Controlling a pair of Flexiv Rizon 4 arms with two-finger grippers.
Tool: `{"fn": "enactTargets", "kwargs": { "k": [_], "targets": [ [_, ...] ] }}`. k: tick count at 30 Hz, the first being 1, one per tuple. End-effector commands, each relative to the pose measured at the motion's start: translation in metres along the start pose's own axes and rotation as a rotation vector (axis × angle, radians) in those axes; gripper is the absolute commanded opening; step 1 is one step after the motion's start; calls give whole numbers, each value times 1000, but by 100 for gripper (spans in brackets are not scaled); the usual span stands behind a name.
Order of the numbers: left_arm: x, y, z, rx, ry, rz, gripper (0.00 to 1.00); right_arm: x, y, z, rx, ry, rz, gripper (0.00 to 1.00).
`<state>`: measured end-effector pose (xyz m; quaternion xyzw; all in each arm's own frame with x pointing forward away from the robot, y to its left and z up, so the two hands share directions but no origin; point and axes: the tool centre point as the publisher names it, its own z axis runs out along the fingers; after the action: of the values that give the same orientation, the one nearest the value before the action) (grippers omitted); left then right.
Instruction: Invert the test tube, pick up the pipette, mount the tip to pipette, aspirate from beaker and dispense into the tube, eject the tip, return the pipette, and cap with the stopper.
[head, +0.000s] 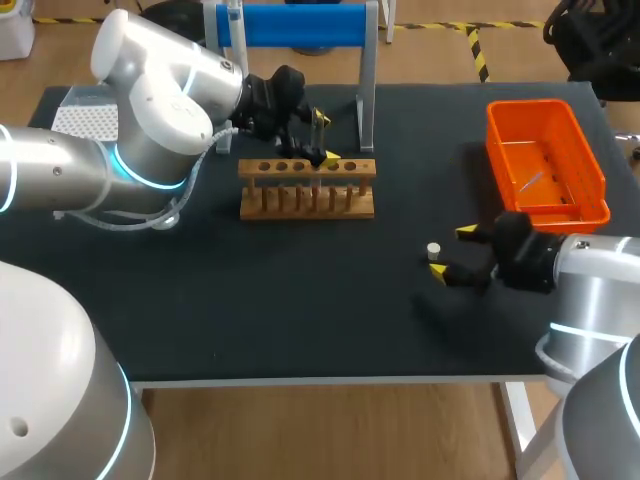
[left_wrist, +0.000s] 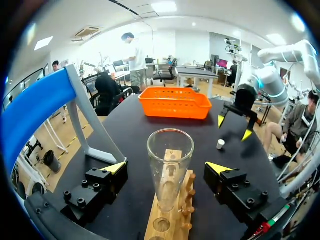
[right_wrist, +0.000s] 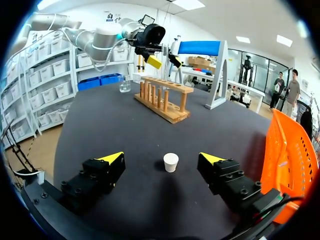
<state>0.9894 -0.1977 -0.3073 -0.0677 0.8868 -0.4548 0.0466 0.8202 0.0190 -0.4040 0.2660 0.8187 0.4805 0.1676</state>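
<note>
Plainly, the stopper (right_wrist: 171, 162) is the light piece here: a small white tapered plug, wider at its top, standing alone on the dark counter (head: 300, 310) near the orange basket (head: 530, 104) and well apart from the rack. It probably weighs next to nothing and would tip or skid if nudged from one side, so I judge the best hold is across its sides, with both fingers meeting it together. The right gripper (right_wrist: 161, 158) is released, its yellow-tipped fingers spread wide with the stopper between and slightly ahead of them, touching neither. The test tube (left_wrist: 170, 160) is the fragile one: clear glass, likely thin-walled and slippery, standing upright and mouth up in a hole of the wooden rack (left_wrist: 176, 215). It should be taken gently on its body, below the flared rim. The left gripper (left_wrist: 167, 167) is also released, with one finger on either side of the tube, both clear of the glass.
</note>
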Motion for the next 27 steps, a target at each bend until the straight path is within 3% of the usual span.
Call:
{"fn": "enactTargets", "kwargs": {
  "k": [1,27],
  "targets": [
    [-1,0,0,-1,2,-1,100,-1,-1,9,9,-7,2,93],
    [-1,0,0,-1,2,-1,100,-4,0,30,16,-22,20,65]
  ]
}}
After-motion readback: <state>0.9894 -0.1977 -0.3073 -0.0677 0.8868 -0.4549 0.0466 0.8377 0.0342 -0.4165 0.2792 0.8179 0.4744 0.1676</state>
